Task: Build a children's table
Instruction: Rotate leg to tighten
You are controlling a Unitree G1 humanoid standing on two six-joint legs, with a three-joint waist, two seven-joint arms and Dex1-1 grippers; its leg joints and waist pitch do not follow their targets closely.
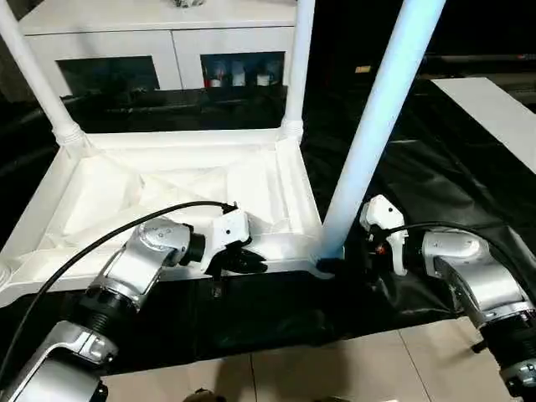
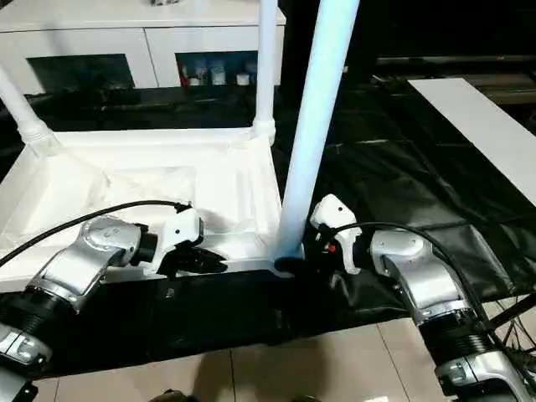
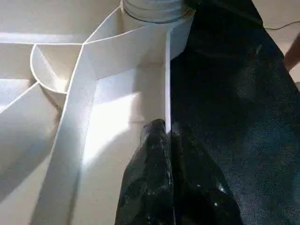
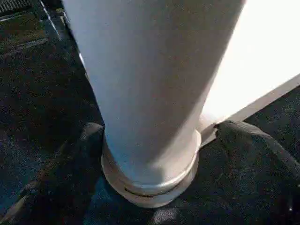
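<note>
On upturned top (image 1: 167, 188), legs (image 1: 377, 126) skyward

The 2 head cameras look forward and down from just behind the silver forearms, sharing the upturned table top (image 1: 167, 197). The left wrist camera looks along its shut fingers (image 3: 159, 187) at the top's rim. The right wrist camera sits very near a leg's base (image 4: 150, 154).

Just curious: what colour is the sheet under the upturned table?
Black; the sheet shows best in the right eye view.
</note>
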